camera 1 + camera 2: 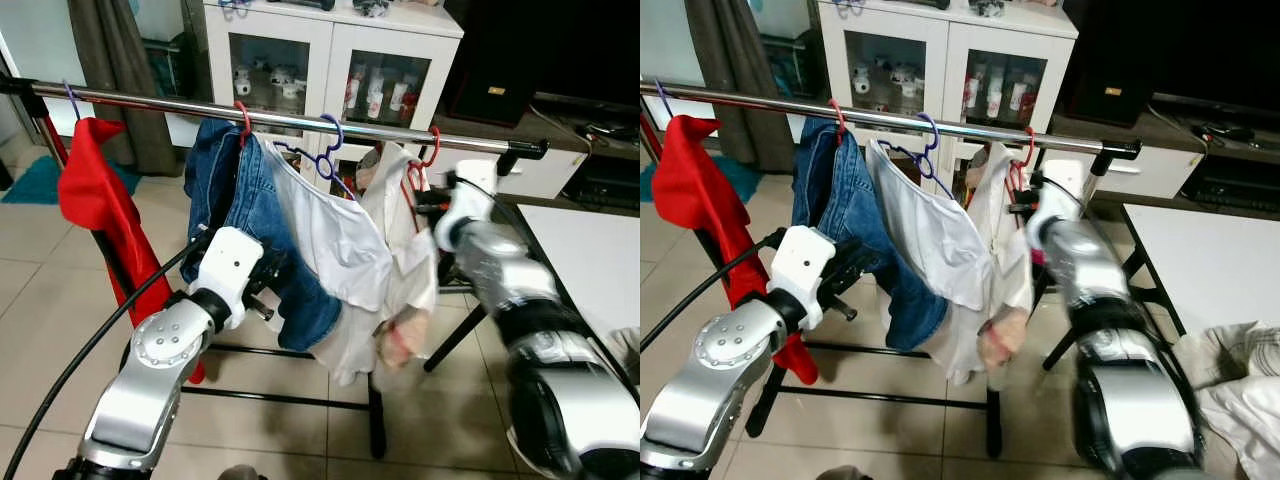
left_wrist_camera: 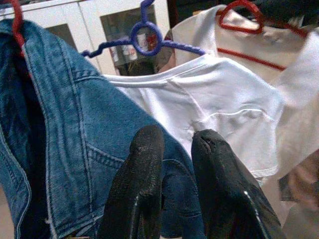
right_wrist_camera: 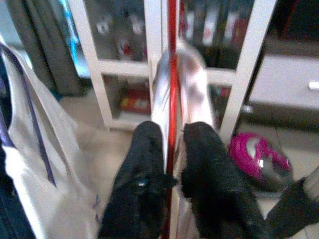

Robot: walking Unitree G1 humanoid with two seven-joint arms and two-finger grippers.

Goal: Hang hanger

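Note:
A chrome clothes rail (image 1: 300, 118) crosses in front of me at chest height. Near its right end a red hanger (image 1: 432, 150) hooks over it, carrying a cream shirt (image 1: 400, 235). My right gripper (image 1: 425, 200) is up beside that hanger's neck; in the right wrist view its fingers (image 3: 144, 164) are shut on the red hanger (image 3: 172, 59) wire and a fold of the shirt. My left gripper (image 1: 275, 275) is held low against the blue jeans (image 1: 240, 200), open with nothing in it, as the left wrist view's fingers (image 2: 144, 159) show.
A white T-shirt (image 1: 335, 235) on a blue hanger (image 1: 325, 160) hangs between jeans and cream shirt. A red garment (image 1: 90, 190) hangs far left. Behind stands a white glass-door cabinet (image 1: 330, 50). A white table (image 1: 590, 260) and a heap of clothes (image 1: 1240, 370) lie right. Black rack legs (image 1: 375, 420) cross the floor.

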